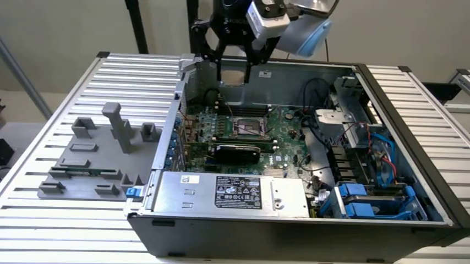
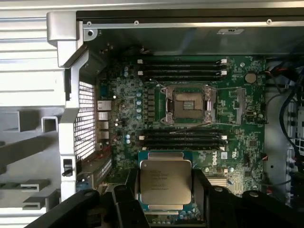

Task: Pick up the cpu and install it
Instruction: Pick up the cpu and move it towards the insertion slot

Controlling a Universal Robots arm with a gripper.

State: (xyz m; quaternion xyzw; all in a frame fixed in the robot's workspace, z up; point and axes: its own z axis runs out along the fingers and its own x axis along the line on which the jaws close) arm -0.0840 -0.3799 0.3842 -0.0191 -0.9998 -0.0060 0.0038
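Observation:
The cpu (image 2: 165, 183), a thin square chip with a pale silver top, sits clamped between my gripper's (image 2: 165, 199) two black fingers (image 2: 124, 204). In the exterior view my gripper (image 1: 233, 74) hangs above the open computer case, and the cpu (image 1: 233, 81) shows as a small pale piece between its fingertips. The empty dark socket (image 2: 186, 105) with its metal frame lies on the green motherboard below, apart from the chip. In the exterior view the socket (image 1: 248, 127) is in the middle of the board, a little farther from the camera than my gripper.
Black memory slots (image 2: 180, 66) flank the socket on both sides. A silver box with a black label (image 1: 231, 192) fills the case's front. Cables and blue drive bays (image 1: 367, 198) crowd the exterior view's right. A grey fixture (image 1: 96, 159) stands on the slatted table at the left.

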